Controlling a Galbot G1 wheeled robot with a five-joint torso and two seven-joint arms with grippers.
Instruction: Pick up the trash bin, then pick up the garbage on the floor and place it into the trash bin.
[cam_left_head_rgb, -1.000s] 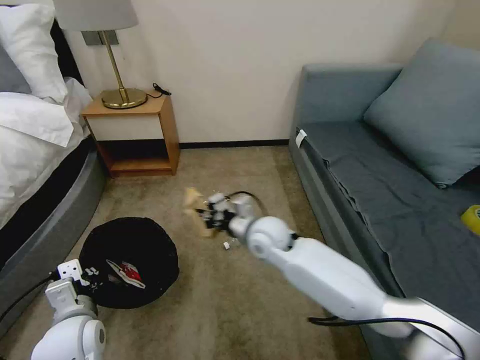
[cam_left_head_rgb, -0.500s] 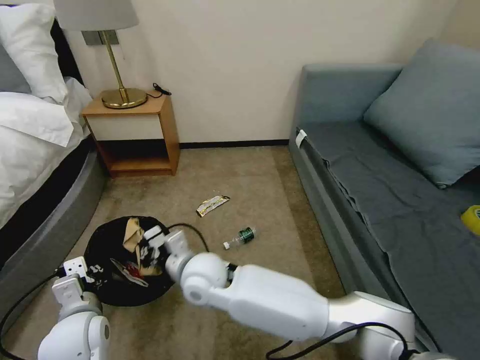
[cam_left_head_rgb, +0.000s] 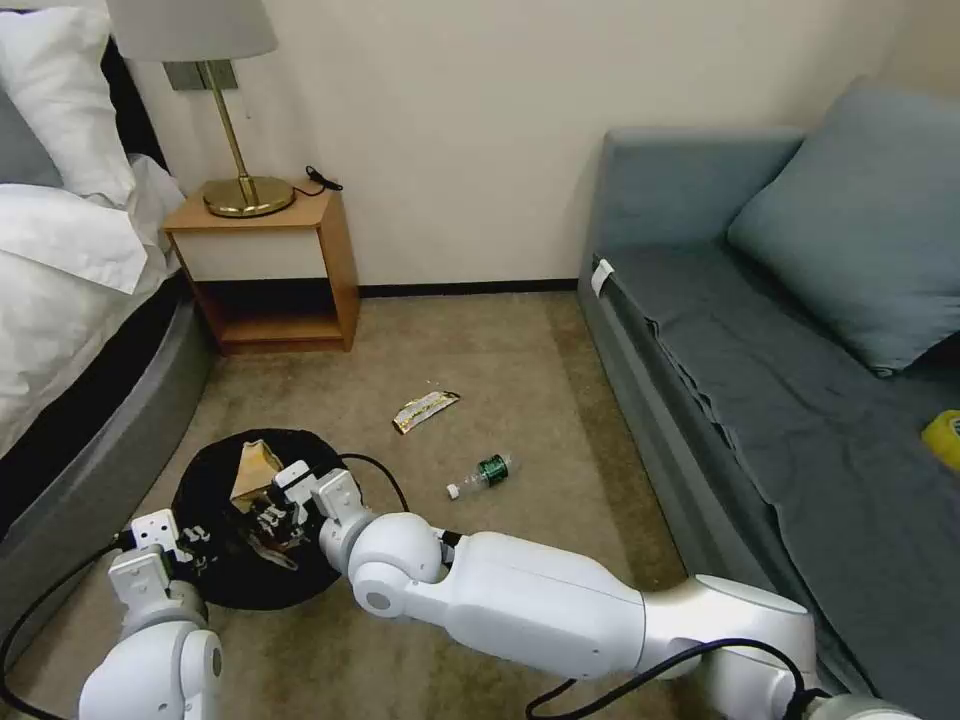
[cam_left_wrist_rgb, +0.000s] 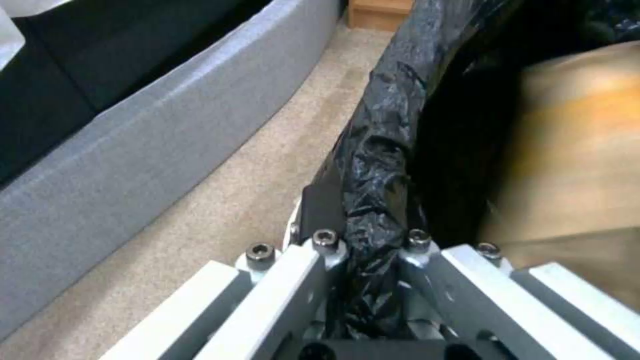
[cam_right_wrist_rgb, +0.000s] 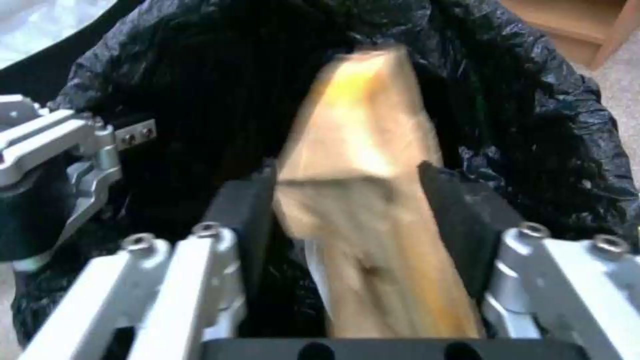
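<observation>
Item 1, trash bin (cam_left_head_rgb: 215, 585): round, lined with a crinkled black bag, on the carpet at 7 o'clock in the head view, beside the grey bed base (cam_left_head_rgb: 95, 470). Left hand (cam_left_head_rgb: 185, 545) is at the bin's rim at about 8 o'clock of the opening; in the left wrist view its fingers (cam_left_wrist_rgb: 320, 210) are clenched on the folded bag edge (cam_left_wrist_rgb: 377, 165).

Item 2, tan paper (cam_left_head_rgb: 252, 468): crumpled, standing over the bin's open mouth toward its 12 o'clock side. Right hand (cam_left_head_rgb: 272, 510) is above the opening, its arm reaching across from 4 o'clock. In the right wrist view the tan paper (cam_right_wrist_rgb: 363, 180) sits between the two black pads (cam_right_wrist_rgb: 243, 220). The paper is blurred there, and whether the pads press it or stand just off it cannot be told.

Item 3, red-and-white wrapper (cam_left_head_rgb: 275, 548): partly visible inside the bin under the right hand.

Item 4, flat wrapper (cam_left_head_rgb: 425, 410): on the carpet (cam_left_head_rgb: 480, 350) at 1 o'clock from the bin, apart from it.

Item 5, small clear bottle (cam_left_head_rgb: 480, 475): green label, lying on its side on the carpet at 3 o'clock from the bin, between the bin and the grey sofa (cam_left_head_rgb: 760, 330).

Item 6, nightstand (cam_left_head_rgb: 275, 270): wooden, at 11 o'clock, carrying a brass lamp (cam_left_head_rgb: 235, 150).
</observation>
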